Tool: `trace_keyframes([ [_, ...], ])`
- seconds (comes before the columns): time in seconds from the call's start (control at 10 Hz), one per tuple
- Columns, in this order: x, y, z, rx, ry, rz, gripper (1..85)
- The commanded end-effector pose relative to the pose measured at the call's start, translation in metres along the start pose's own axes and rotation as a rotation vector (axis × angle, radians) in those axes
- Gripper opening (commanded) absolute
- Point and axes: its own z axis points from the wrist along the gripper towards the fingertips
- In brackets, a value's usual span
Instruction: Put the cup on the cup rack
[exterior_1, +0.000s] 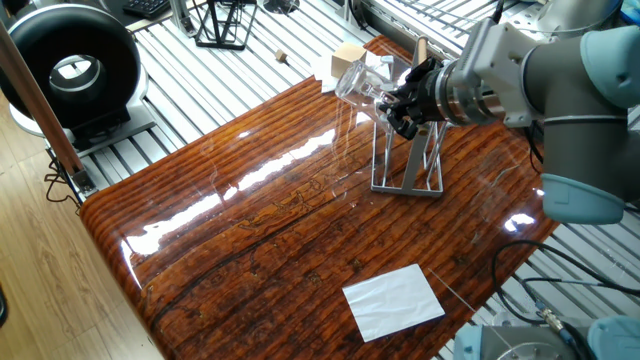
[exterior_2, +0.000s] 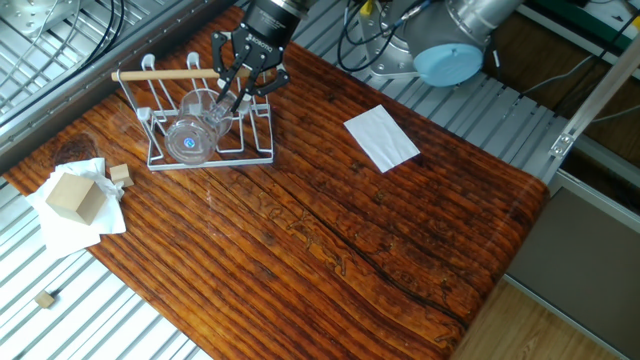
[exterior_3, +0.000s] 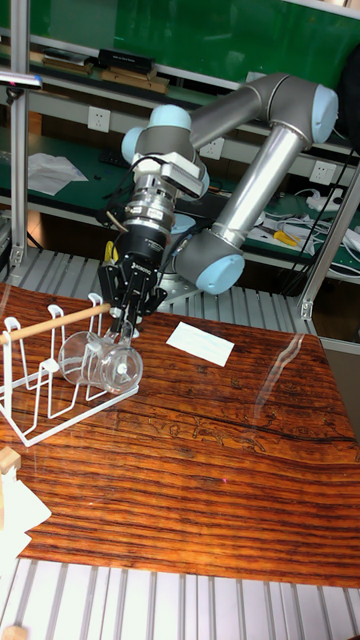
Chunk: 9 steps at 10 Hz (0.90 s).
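Observation:
The cup (exterior_2: 195, 128) is a clear glass mug lying tilted over the cup rack (exterior_2: 160, 72), its thick base towards the table's left corner and its mouth towards the arm. The rack is grey wire with a light wooden rod handle (exterior_3: 50, 325). My gripper (exterior_2: 236, 97) reaches down from the far side, and its fingertips grip the cup's handle. In one fixed view, the cup (exterior_1: 360, 82) juts out left of the gripper (exterior_1: 395, 100), above the rack's base (exterior_1: 405, 185). The tall view shows the cup (exterior_3: 100, 362) among the pegs under the gripper (exterior_3: 122, 322).
A white sheet of paper (exterior_2: 381, 138) lies on the wooden table right of the rack. A wooden block (exterior_2: 75, 195) sits on white tissue at the left corner. Off the table are a black wire stand (exterior_1: 222, 25) and a round black device (exterior_1: 70, 65).

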Motion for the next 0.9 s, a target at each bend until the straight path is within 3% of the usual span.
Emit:
trace_keyframes([
  [0.0,-0.001,0.004,-0.001,-0.026,-0.032,0.001,22.7],
  [0.2,0.0,0.006,-0.002,-0.039,-0.047,-0.003,29.0],
  [0.5,-0.001,0.009,-0.001,-0.049,-0.054,0.004,30.0],
  [0.8,-0.002,0.015,0.0,-0.074,-0.056,-0.007,39.7],
])
